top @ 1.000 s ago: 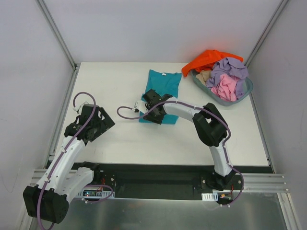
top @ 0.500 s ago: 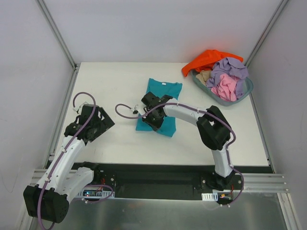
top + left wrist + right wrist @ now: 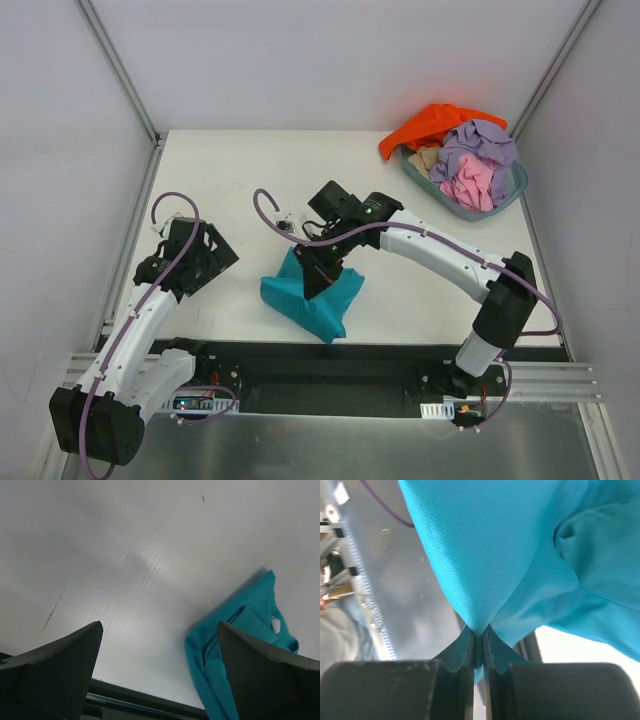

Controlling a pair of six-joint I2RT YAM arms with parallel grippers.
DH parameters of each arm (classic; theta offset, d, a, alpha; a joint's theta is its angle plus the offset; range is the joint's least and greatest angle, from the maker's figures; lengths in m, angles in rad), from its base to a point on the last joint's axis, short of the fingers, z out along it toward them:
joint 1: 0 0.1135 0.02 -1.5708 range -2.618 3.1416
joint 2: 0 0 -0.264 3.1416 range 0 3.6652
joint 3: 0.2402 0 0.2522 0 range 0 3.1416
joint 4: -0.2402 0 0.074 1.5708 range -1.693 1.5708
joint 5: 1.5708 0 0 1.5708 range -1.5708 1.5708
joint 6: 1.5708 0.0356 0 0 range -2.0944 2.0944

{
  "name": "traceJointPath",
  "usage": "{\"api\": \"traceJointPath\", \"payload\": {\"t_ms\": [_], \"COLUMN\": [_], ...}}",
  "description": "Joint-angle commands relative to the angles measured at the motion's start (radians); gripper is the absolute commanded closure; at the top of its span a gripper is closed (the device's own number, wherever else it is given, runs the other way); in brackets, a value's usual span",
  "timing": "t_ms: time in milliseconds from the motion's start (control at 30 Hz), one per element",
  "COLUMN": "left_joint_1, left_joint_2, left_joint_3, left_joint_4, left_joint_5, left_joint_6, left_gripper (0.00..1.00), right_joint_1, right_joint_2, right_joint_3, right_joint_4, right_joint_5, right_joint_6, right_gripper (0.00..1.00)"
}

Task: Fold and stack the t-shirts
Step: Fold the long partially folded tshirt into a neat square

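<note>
The teal t-shirt (image 3: 310,298) hangs bunched from my right gripper (image 3: 318,272) near the table's front edge, its lower end past the edge. In the right wrist view the jaws are pinched shut on a fold of the teal t-shirt (image 3: 495,555), right gripper (image 3: 479,635). The left wrist view shows the teal t-shirt (image 3: 240,645) with its white neck tag at the lower right. My left gripper (image 3: 222,258) is open and empty at the table's left side, apart from the shirt; it also shows in the left wrist view (image 3: 160,645). Orange (image 3: 428,125), lavender (image 3: 480,145), pink (image 3: 470,183) and beige (image 3: 426,159) t-shirts lie at the basin.
The grey-blue basin (image 3: 512,190) stands at the back right corner with shirts piled in it. Metal frame posts rise at the back corners. A black rail (image 3: 330,365) runs along the table's front edge.
My right gripper has lifted the teal t-shirt off the table and carried it toward the front edge, bunching it. The left arm has not moved.
</note>
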State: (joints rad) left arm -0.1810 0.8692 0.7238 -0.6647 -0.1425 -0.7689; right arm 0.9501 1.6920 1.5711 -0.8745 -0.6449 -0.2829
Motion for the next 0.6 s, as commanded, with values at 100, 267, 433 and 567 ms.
{"api": "traceJointPath", "payload": {"t_ms": [100, 267, 433, 567], "left_joint_1": [0.009, 0.009, 0.009, 0.009], "left_joint_2": [-0.012, -0.024, -0.012, 0.010], "left_joint_3": [0.009, 0.006, 0.008, 0.012], "left_joint_4": [-0.012, -0.012, -0.010, -0.010], "left_joint_5": [-0.009, -0.006, 0.000, 0.004], "left_joint_6": [0.017, 0.019, 0.016, 0.013], "left_gripper": [0.01, 0.01, 0.01, 0.01], "right_joint_1": [-0.057, -0.115, -0.177, -0.229], "right_joint_2": [0.034, 0.087, 0.115, 0.149], "right_joint_3": [0.038, 0.038, 0.015, 0.017], "right_joint_4": [-0.044, -0.026, 0.018, 0.023], "right_joint_5": [-0.105, -0.139, -0.191, -0.194], "right_joint_6": [0.067, 0.077, 0.099, 0.071], "right_gripper": [0.93, 0.93, 0.93, 0.89]}}
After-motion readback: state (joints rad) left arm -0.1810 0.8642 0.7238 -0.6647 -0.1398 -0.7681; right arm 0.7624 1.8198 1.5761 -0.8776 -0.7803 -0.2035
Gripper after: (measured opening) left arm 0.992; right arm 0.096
